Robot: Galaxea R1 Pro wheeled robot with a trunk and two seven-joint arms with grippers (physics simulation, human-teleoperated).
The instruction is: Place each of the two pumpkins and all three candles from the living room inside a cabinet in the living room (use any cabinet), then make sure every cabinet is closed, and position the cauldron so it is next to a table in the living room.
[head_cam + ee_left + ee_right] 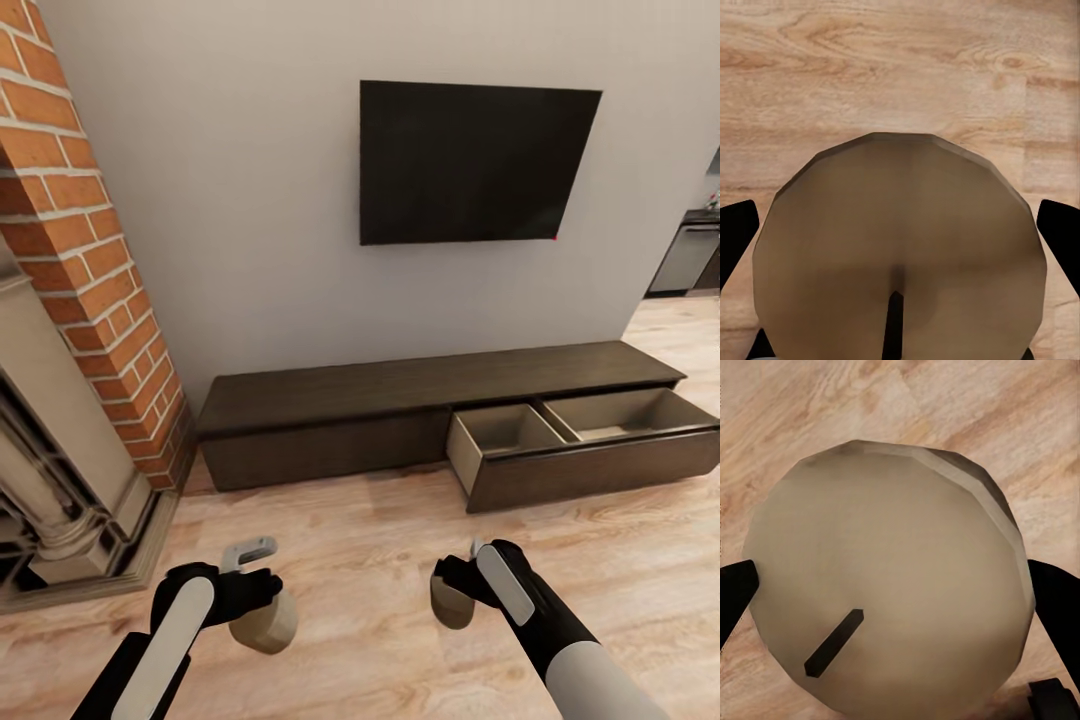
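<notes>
Both grippers hang low over the wood floor, each shut on a beige candle. My left gripper holds one candle, whose top and dark wick show in the left wrist view between the black fingers. My right gripper holds another candle, seen from above as a squat cylinder with black fingertips on its sides. Ahead against the wall stands the low dark-brown cabinet. Its right drawer is pulled open, and its two compartments look empty.
A black TV hangs on the wall above the cabinet. A brick fireplace with a stone surround fills the left side. A kitchen appliance shows at the far right. Light wood floor lies between me and the cabinet.
</notes>
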